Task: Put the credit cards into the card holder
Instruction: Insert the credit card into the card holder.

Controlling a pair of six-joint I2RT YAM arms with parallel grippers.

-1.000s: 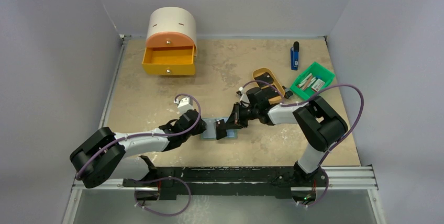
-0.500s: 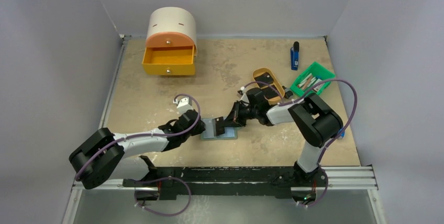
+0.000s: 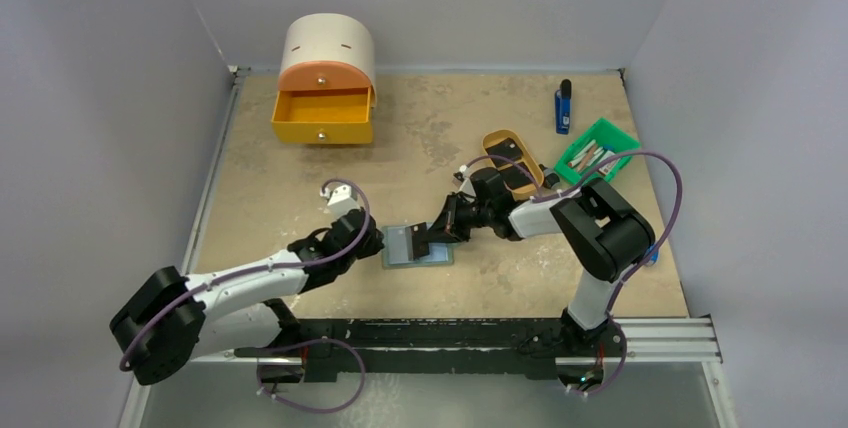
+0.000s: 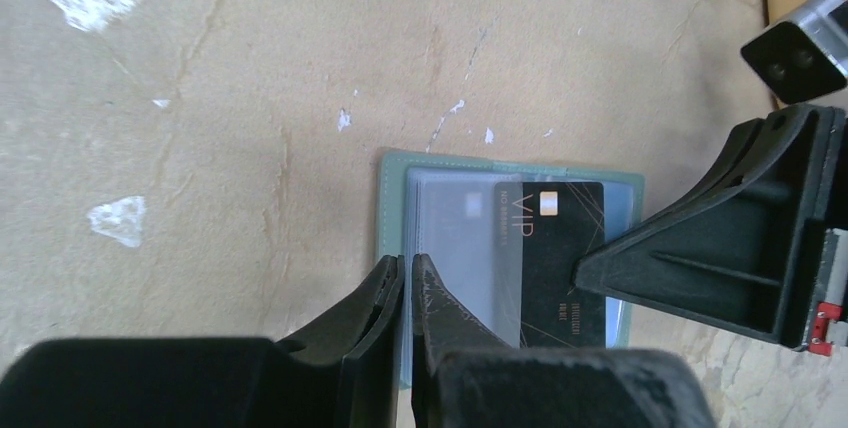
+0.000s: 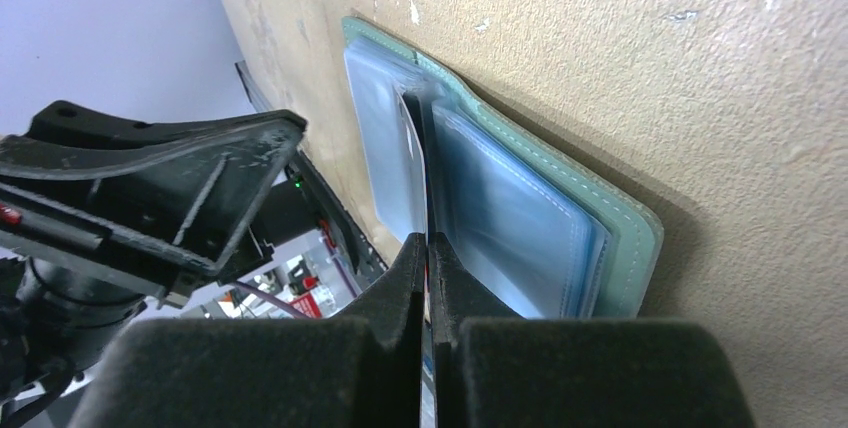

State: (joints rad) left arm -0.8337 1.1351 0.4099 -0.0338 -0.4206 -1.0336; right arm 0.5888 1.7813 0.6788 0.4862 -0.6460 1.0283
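The grey-green card holder (image 3: 412, 248) lies open on the table between both grippers. In the left wrist view it (image 4: 392, 198) shows pale blue-grey pockets, with a black credit card (image 4: 562, 248) marked "VIP" partly inside a clear pocket. My left gripper (image 4: 408, 270) is shut and empty at the holder's left side. My right gripper (image 5: 428, 246) is shut on the card (image 5: 424, 198), seen edge-on between the pocket leaves of the holder (image 5: 620, 238). In the top view the left gripper (image 3: 372, 244) and right gripper (image 3: 425, 242) are at opposite sides of the holder.
A tan oval tray (image 3: 492, 140) holding dark items stands behind the right arm. A bright green bin (image 3: 598, 151) and a blue stick (image 3: 563, 106) are at the back right. An orange open drawer (image 3: 322, 118) stands at the back left.
The right gripper has shifted slightly left. The left arm's elbow has swung left and down while its gripper stays at the holder's left edge.
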